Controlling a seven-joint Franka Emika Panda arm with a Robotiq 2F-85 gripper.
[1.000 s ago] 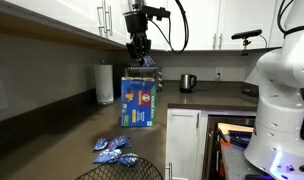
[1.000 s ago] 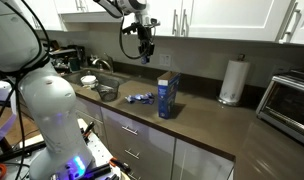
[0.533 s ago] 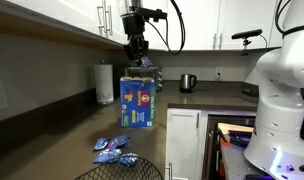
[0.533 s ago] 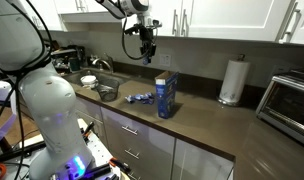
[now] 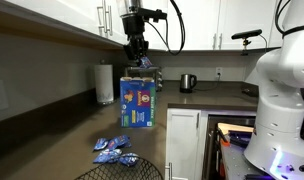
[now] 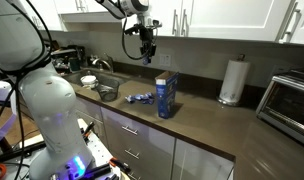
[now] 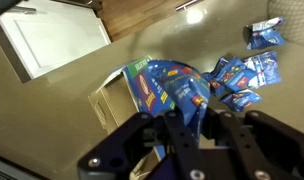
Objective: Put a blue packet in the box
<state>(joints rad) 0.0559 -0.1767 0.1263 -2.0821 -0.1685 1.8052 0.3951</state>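
Note:
My gripper (image 5: 139,52) hangs high above the counter, shut on a blue packet (image 5: 145,63) that dangles from its fingers. It also shows in an exterior view (image 6: 146,47) with the packet (image 6: 148,57). The box (image 5: 138,103) stands upright below, its top open; in an exterior view (image 6: 167,97) it sits slightly to the right of the gripper. In the wrist view the fingers (image 7: 197,122) pinch the packet (image 7: 177,88) to the right of the box's open top (image 7: 110,100). Several more blue packets (image 5: 114,152) lie in a pile on the counter (image 6: 141,98) (image 7: 242,75).
A paper towel roll (image 5: 105,83) (image 6: 230,82) stands by the wall. A kettle (image 5: 188,82) sits further along. A silver toaster oven (image 6: 288,100) is at the counter's end, a sink with a bowl (image 6: 106,92) near the pile. Upper cabinets (image 6: 222,15) hang close above the gripper.
The gripper with the packet has shifted very slightly over the counter; in the last half second nothing visibly moves.

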